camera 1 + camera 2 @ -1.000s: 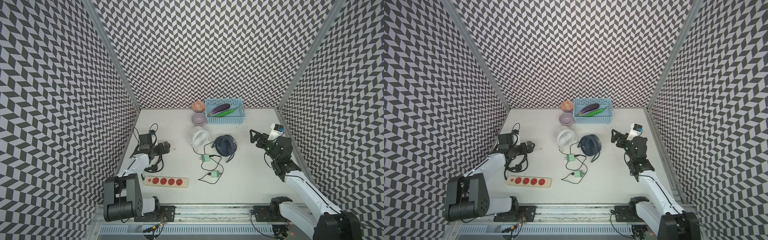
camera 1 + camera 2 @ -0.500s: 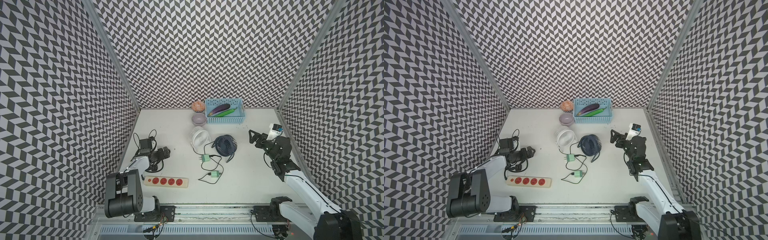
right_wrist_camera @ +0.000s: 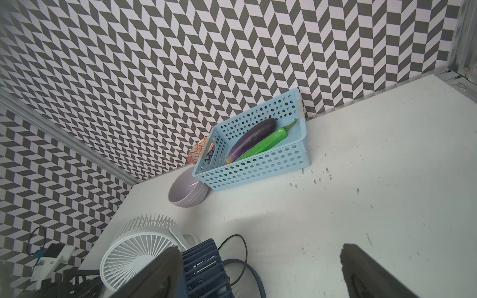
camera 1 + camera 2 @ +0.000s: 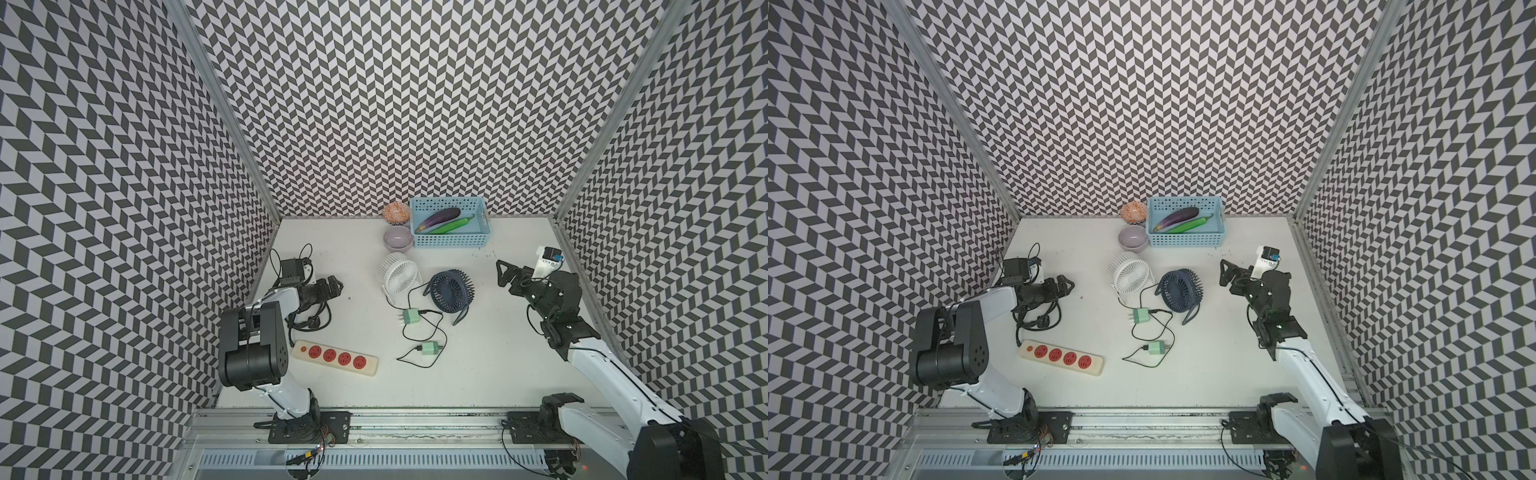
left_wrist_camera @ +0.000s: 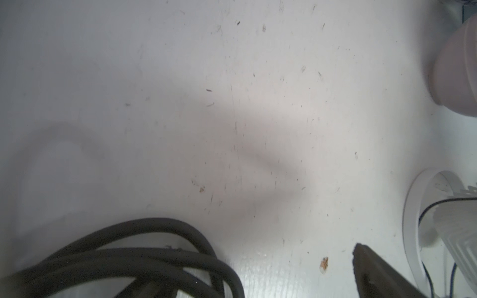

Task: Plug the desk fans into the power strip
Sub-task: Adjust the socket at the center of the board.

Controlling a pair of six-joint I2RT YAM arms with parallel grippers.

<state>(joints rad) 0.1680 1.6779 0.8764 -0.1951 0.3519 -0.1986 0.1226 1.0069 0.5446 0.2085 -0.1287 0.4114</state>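
The cream power strip [image 4: 334, 358] [image 4: 1061, 357] with red sockets lies at the front left, and its black cord [image 4: 311, 321] [image 5: 144, 255] is coiled behind it. Two desk fans stand mid-table: a white one [image 4: 400, 275] [image 3: 139, 255] and a navy one [image 4: 451, 291] [image 3: 204, 265]. Their thin black cables run to two green plugs [image 4: 411, 316] [image 4: 429, 348] lying loose on the table. My left gripper [image 4: 334, 286] [image 5: 271, 286] is open and low over the cord coil, holding nothing. My right gripper [image 4: 505, 272] [image 3: 260, 271] hangs open, empty, right of the navy fan.
A blue basket [image 4: 451, 241] [image 3: 258, 165] with an eggplant and a green pepper stands against the back wall. A lilac bowl [image 4: 398, 239] [image 3: 187, 191] and a patterned bowl [image 4: 395, 212] sit left of it. Patterned walls close in three sides.
My left arm's elbow has swung toward the back while its gripper stayed near the cord coil. My right gripper has edged slightly left. Both stay open.
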